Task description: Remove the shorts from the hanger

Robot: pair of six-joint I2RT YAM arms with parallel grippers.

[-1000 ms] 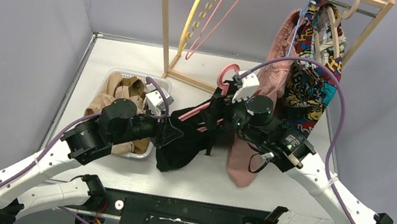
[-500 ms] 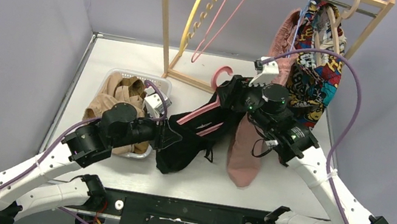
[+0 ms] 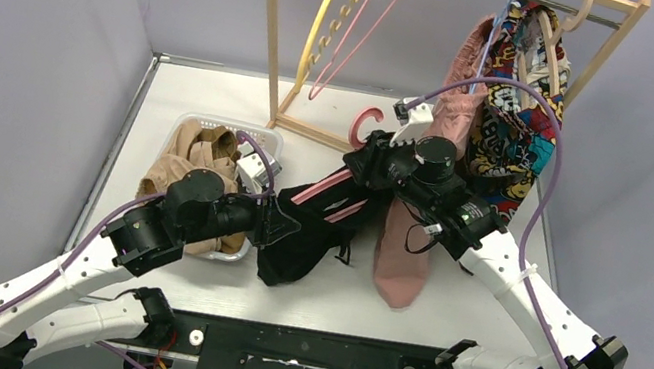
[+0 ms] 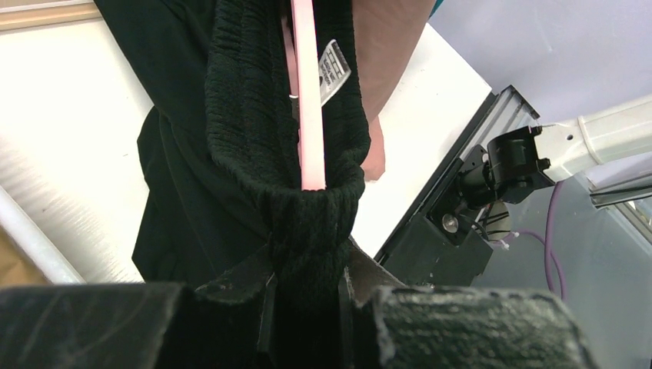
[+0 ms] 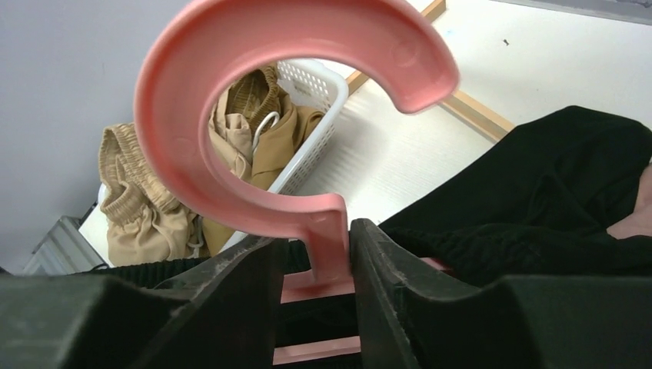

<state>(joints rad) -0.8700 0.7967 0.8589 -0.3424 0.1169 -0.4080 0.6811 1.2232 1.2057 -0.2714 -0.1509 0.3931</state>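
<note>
Two arms share one pair of black shorts [image 3: 308, 237] at mid-worktop [image 3: 207, 92], seen from above; the garment is threaded on a pink hanger [image 3: 334, 191], right of a white basket [image 3: 184, 119]. From the left wrist, the left jaws are clamped on the gathered black waistband. From the right wrist, the right jaws pinch the hanger's stem just under its hook [image 5: 254, 115].

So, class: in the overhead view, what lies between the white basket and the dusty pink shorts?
The black shorts on a pink hanger lie between white basket and dusty pink shorts, shown in the top view.
</note>
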